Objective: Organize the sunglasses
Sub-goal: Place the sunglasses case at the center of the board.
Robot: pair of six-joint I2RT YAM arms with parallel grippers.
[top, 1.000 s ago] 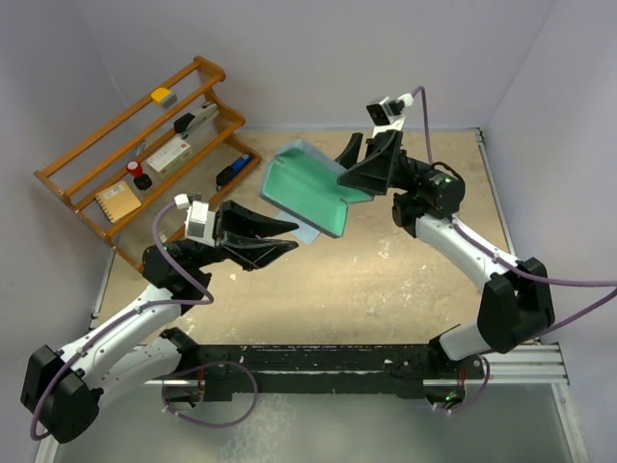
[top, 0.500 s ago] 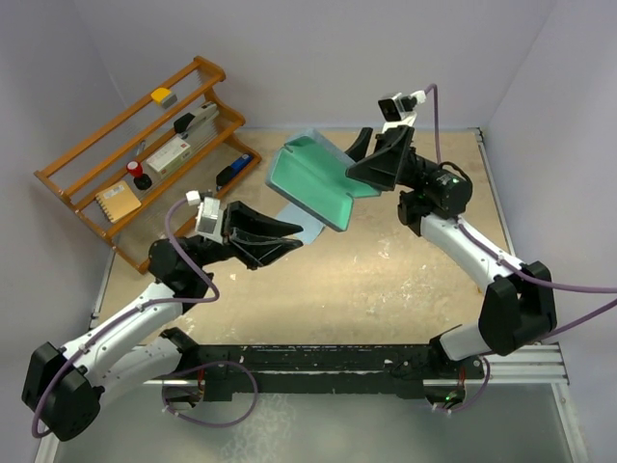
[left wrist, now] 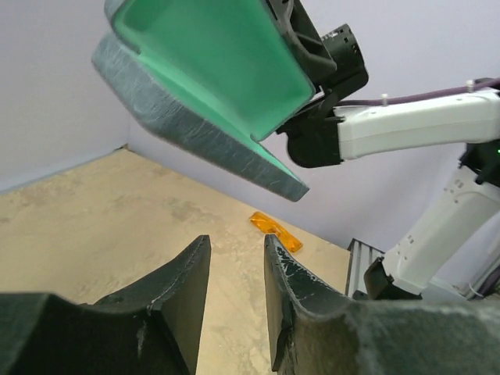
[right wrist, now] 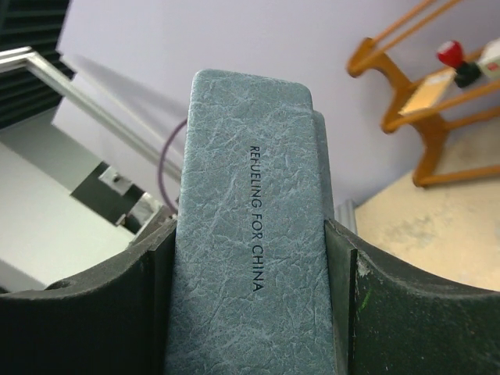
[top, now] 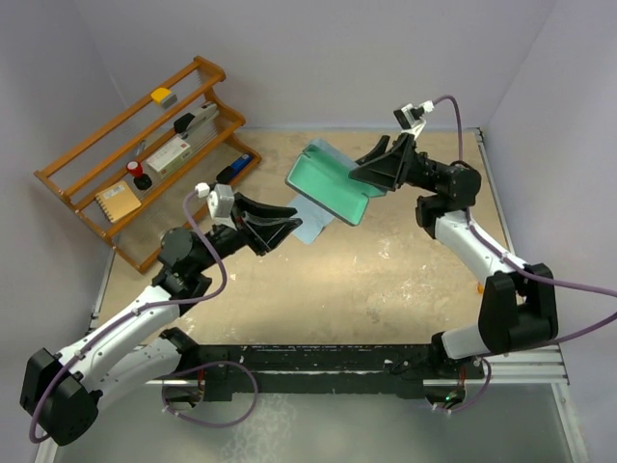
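Note:
The sunglasses case, grey-blue outside and green inside, hangs open in the air over the back middle of the table. My right gripper is shut on its grey shell, which fills the gap between the jaws. The case's green lining shows above and ahead in the left wrist view. My left gripper points at the case from the left, just short of its lower edge. Its jaws stand a narrow gap apart with nothing between them. Orange sunglasses lie on the table near the right arm.
A wooden rack with a notebook, boxes and small items stands at the back left, also visible in the right wrist view. Pale walls close the table on three sides. A black rail runs along the near edge.
My left gripper has narrowed its jaws and moved down and slightly back. My right arm has swung the open case to the right and back, tilting it flatter.

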